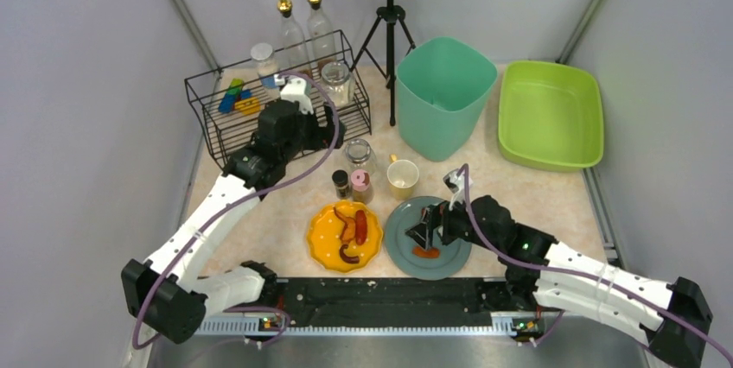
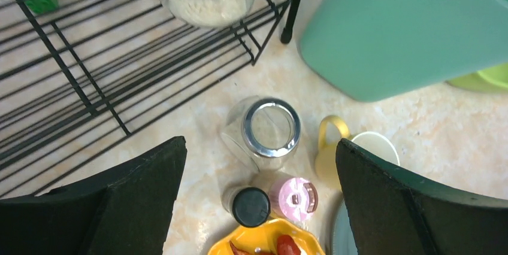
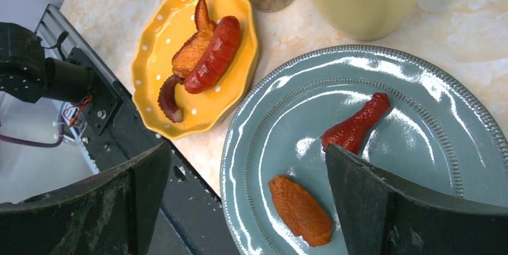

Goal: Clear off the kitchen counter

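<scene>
The left gripper (image 2: 260,159) hangs with jaws spread wide and nothing between them, above an open glass jar (image 2: 263,128) on the counter (image 1: 536,195). Just near of the jar stand a black-capped shaker (image 2: 250,206) and a pink-lidded jar (image 2: 293,195), with a yellow mug (image 1: 403,176) to their right. The wire rack (image 2: 150,66) sits to the far left. The right gripper (image 3: 242,159), also released and holding nothing, hovers over the near-left part of a grey-blue plate (image 3: 419,117) bearing a red drumstick (image 3: 356,126) and an orange wing (image 3: 299,210). A yellow plate (image 3: 162,57) with a sausage (image 3: 214,54) lies just left. The marbled counter spans the scene under it all, with a teal bin (image 1: 442,92) and a green tub (image 1: 550,113) at the far right.
</scene>
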{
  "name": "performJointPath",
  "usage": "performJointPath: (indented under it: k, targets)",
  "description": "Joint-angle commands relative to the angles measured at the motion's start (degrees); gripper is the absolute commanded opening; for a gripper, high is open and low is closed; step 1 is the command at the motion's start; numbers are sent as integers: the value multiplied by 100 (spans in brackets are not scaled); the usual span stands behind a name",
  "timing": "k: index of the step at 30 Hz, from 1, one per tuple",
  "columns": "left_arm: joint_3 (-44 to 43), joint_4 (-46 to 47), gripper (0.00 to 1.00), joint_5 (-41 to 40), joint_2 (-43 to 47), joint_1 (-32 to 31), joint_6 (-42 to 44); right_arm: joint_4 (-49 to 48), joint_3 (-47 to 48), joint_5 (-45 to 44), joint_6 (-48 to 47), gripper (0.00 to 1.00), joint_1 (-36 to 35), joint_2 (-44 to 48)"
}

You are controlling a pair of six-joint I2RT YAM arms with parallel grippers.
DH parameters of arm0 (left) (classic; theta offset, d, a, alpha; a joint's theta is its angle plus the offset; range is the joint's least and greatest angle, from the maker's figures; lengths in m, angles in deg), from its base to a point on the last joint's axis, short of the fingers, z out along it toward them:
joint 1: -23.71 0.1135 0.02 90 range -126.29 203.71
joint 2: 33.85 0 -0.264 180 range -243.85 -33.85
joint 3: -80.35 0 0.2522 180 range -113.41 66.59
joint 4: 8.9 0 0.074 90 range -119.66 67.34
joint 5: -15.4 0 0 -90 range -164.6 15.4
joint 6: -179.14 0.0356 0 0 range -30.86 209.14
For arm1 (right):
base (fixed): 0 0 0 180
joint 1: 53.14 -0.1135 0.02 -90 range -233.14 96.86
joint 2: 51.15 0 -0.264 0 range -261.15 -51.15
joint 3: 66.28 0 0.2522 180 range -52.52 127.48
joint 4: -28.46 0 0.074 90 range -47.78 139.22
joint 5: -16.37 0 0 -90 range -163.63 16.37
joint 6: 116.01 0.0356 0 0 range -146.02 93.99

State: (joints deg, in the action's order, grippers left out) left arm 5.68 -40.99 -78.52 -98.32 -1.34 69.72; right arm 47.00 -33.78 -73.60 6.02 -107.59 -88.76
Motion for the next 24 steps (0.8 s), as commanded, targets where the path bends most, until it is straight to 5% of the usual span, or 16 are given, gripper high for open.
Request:
performJointPath:
  k: [1, 24]
  targets:
    - [290, 64, 99, -349, 156, -259, -168, 224, 286, -239, 19, 99, 14, 86]
    - [-1171, -428, 99, -153, -2668, -700, -29, -13, -39, -203, 204, 99, 14, 45]
